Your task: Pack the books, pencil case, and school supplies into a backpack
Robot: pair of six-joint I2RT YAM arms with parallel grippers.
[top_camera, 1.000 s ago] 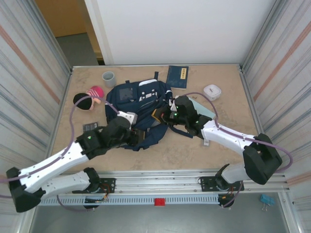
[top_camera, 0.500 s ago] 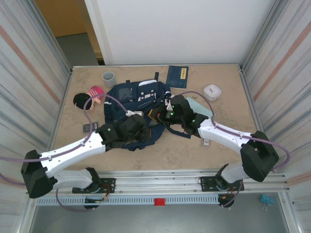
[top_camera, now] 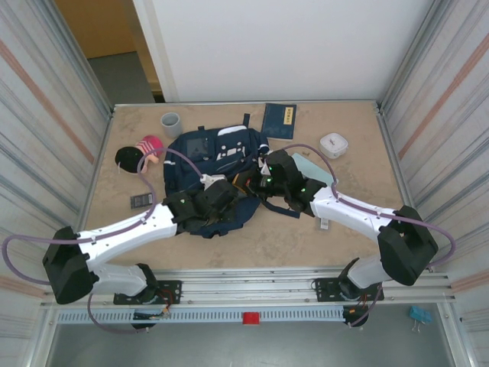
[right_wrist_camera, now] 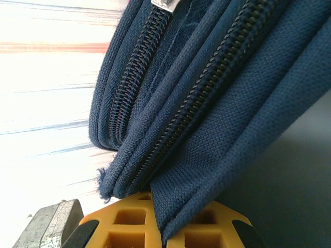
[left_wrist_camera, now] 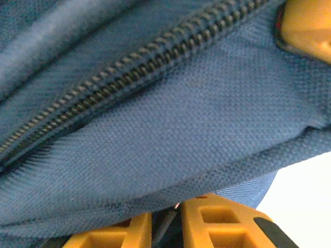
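A thin dark navy book with gold lettering and a small white rounded box lie on the bench, well beyond the right end effector. A pale teal flat item lies just beside its wrist. A grey cup stands far beyond the left end effector.

The large navy blue fabric backpack lies against both. The right end effector is clamped on a zipped seam fold. The left one's orange fingers stand narrow at the near hem; I cannot tell whether they grip it.

Since a second ago the left arm has reached further right along the backpack.

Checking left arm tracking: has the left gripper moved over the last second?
Yes. The left gripper shifted right across the backpack, away from the grey cup.
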